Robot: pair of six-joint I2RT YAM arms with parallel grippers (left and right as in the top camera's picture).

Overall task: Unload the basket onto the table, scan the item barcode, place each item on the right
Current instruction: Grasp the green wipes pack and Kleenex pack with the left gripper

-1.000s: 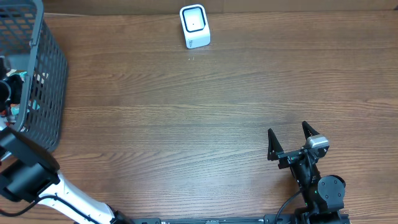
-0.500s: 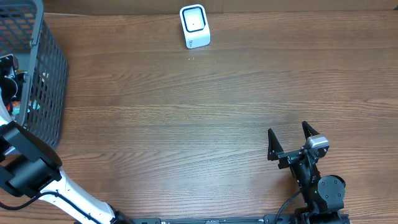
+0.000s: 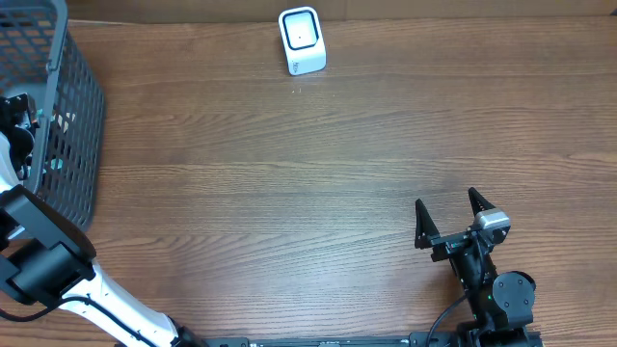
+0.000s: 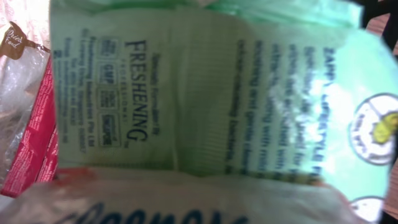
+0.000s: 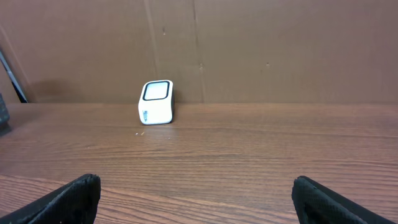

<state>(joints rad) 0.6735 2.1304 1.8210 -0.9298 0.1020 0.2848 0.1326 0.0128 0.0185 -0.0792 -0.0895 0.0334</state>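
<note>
The left wrist view is filled by a pale green packet [image 4: 205,93] printed with "FRESHENING" and small text, very close to the camera. My left gripper [image 3: 17,118] reaches down into the grey mesh basket [image 3: 79,125] at the table's left edge. Its fingers show in no view, so whether it touches the packet is unclear. No barcode shows on the packet. The white scanner [image 3: 302,40] stands at the far edge of the table, also in the right wrist view [image 5: 156,102]. My right gripper [image 3: 448,217] rests near the front right, open and empty [image 5: 199,199].
Other packets lie in the basket: a red and clear one [image 4: 34,143] at the left and a whitish one with dark lettering [image 4: 186,202] across the bottom. A brown cardboard wall [image 5: 249,43] stands behind the scanner. Wooden tabletop [image 3: 318,183] lies between basket and right arm.
My left arm has lowered a little inside the basket. The right arm and the scanner have not moved.
</note>
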